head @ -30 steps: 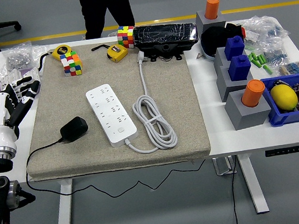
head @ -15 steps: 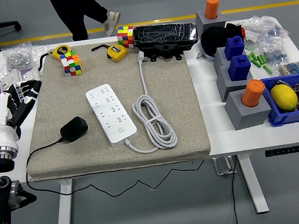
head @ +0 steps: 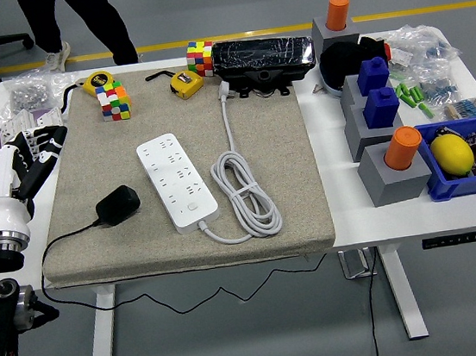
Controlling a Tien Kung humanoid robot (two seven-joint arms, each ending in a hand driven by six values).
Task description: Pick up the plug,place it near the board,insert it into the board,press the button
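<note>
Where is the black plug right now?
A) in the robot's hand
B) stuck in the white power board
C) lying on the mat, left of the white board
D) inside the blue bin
C: the black plug lies on the grey mat just left of the white power board, apart from it, and no hand holds it.

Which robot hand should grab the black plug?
Probably the left hand: it hovers open at the mat's left edge, the same side as the black plug. No right hand shows.

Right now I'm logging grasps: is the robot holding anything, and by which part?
Nothing is held. The left hand hovers open at the mat's left edge; the plug lies untouched.
</note>
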